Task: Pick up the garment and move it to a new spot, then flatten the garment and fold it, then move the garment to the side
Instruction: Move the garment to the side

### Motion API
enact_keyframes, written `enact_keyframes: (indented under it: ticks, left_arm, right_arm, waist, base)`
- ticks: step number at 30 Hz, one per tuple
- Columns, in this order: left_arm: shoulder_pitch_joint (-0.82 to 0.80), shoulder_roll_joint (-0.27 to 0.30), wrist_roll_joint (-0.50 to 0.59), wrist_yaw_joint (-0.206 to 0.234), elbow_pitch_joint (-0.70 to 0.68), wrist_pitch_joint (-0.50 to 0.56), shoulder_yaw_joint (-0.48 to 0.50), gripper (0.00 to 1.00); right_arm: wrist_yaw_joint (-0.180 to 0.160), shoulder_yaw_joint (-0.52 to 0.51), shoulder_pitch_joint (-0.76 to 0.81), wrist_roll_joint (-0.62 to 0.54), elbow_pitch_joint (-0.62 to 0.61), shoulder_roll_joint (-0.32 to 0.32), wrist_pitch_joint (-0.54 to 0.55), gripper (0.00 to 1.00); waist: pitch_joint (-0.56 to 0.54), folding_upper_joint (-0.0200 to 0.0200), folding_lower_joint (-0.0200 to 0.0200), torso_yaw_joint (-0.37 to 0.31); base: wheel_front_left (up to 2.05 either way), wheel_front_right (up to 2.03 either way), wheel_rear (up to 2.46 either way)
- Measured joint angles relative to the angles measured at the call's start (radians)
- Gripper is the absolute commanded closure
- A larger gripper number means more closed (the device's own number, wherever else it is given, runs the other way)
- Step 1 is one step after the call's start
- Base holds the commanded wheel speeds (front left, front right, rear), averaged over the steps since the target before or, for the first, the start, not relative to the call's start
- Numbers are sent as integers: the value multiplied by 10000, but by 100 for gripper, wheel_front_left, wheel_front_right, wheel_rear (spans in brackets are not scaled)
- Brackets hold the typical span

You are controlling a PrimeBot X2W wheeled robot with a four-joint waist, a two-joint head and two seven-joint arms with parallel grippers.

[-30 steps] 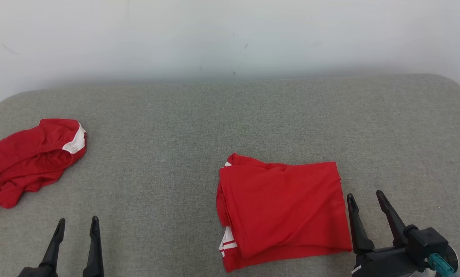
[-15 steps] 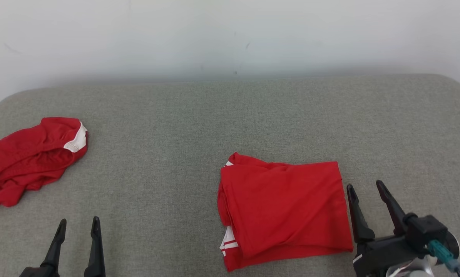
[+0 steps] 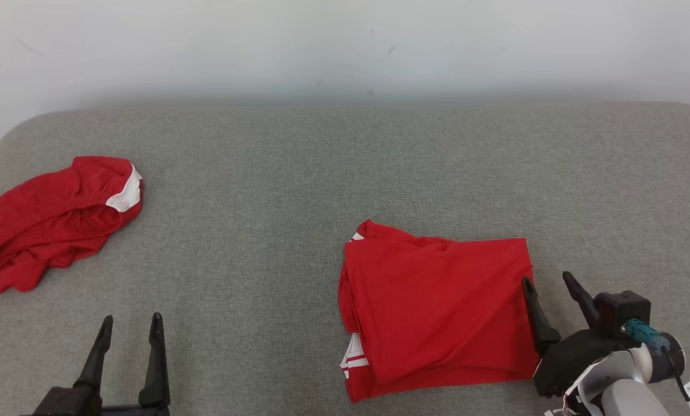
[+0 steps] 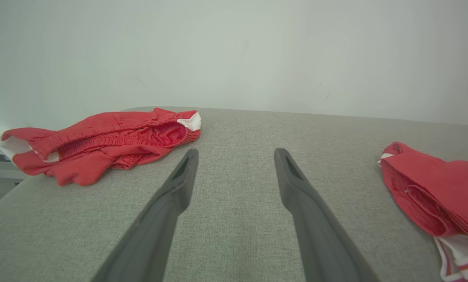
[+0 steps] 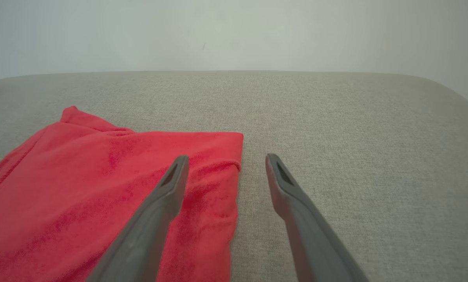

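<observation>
The right pincer (image 3: 547, 281), fingers apart and empty, straddles the right edge of the folded red garment (image 3: 437, 312) on the grey bench (image 3: 298, 173). The left pincer (image 3: 132, 319), also apart, sits well left of it.

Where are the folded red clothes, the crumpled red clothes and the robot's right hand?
folded red garment (image 3: 437, 312), head view, middle of its flat top layer.
crumpled red garment (image 3: 50, 222), head view, middle of the bunched cloth.
right hand (image 3: 545, 278), head view, midway between its two fingertips.

Head cam high, fwd-down; 2 wrist cams low, twd wall (image 4: 234, 47); folded garment (image 3: 437, 312) in all 3.
</observation>
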Motion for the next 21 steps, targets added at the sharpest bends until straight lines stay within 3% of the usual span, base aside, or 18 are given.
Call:
enact_keyframes:
  ticks: [17, 18, 19, 20, 21]
  left_arm:
    - [-345, 19, 0, 0, 104, 0, -75, 0]
    - [-352, 17, 0, 0, 107, 0, -73, 0]
    - [-353, 21, 2, 0, 113, 0, -63, 0]
    - [-356, 23, 2, 0, 119, 0, -58, 0]
    - [-361, 23, 4, 0, 125, 0, -52, 0]
  right_arm:
    - [0, 650, -930, 625, 2788, 395, -71, 0]
    - [0, 690, -991, 715, 2922, 412, -67, 26]
    - [0, 754, -1052, 811, 3041, 416, -61, 84]
    - [0, 805, -1124, 880, 3137, 416, -94, 100]
    - [0, 848, -1187, 947, 3221, 414, -125, 100]
  waist:
    - [380, 0, 0, 147]
    - [391, 0, 0, 148]
    - [399, -1, 0, 144]
    - [414, -1, -1, 142]
    - [433, -1, -2, 141]
  base:
    - [0, 0, 0]
    - [0, 0, 0]
    - [0, 0, 0]
    - [0, 0, 0]
    - [0, 0, 0]
